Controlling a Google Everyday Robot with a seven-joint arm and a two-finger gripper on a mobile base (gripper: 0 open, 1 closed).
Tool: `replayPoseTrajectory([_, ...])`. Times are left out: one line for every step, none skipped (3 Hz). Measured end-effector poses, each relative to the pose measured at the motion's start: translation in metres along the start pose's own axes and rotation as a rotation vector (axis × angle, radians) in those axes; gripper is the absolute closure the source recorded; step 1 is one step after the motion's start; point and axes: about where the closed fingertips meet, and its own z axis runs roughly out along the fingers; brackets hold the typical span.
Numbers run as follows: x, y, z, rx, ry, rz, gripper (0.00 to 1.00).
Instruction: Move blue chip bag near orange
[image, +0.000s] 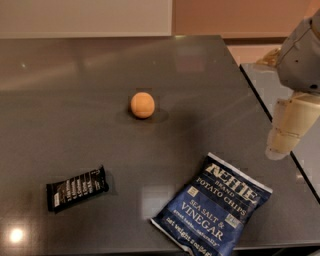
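Kitchen-like counter (90, 80) bearing blue chip bag (214, 206); gripper (279, 148) right.

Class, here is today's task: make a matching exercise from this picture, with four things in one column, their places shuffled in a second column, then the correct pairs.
Things
1. dark blue crinkly foil chip bag
2. small round orange fruit
3. black snack bar wrapper
4. cream robot gripper

Places
A. middle of the dark table
B. right edge of the view
C. front left of the table
D. front right of the table

Pairs: 1-D, 2-A, 3-C, 4-B

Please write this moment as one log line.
chip bag: flat, front right | orange: table middle, apart | gripper: at right table edge, not touching bag
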Motion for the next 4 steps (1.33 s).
replayPoseTrajectory([-0.01, 0.008, 0.006, -0.026, -0.021, -0.054, 0.0])
replayPoseTrajectory([-0.023, 0.043, 0.02, -0.066, -0.047, -0.172, 0.0])
replayPoseTrajectory([-0.019, 0.088, 0.05, -0.144, -0.03, -0.347, 0.0])
replayPoseTrajectory([-0.015, 0.115, 0.071, -0.192, -0.001, -0.53, 0.0])
